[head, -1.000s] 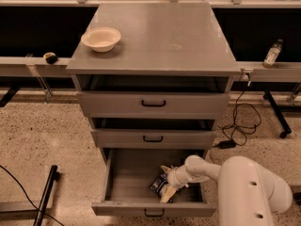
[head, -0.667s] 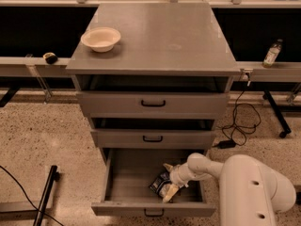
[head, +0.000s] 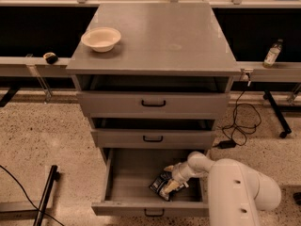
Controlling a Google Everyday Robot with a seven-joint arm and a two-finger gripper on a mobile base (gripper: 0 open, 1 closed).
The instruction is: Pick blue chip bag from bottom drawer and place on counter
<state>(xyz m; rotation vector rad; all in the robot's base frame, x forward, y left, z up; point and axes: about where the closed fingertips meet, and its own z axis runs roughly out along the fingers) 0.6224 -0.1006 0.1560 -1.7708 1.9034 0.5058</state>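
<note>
My gripper inside open bottom drawer, right side, at blue chip bag. Clenched or released: cannot tell. Bag on drawer floor, front right. Counter above drawer holds bowl.

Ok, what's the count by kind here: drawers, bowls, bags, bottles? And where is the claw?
Drawers: 3 (top drawer, middle drawer, bottom drawer pulled wide open)
Bowls: 1, cream bowl on the counter
Bags: 1, blue chip bag in the bottom drawer
Bottles: 1, bottle on the right ledge
Total: 6
The claw is down in the bottom drawer, at the bag.
</note>
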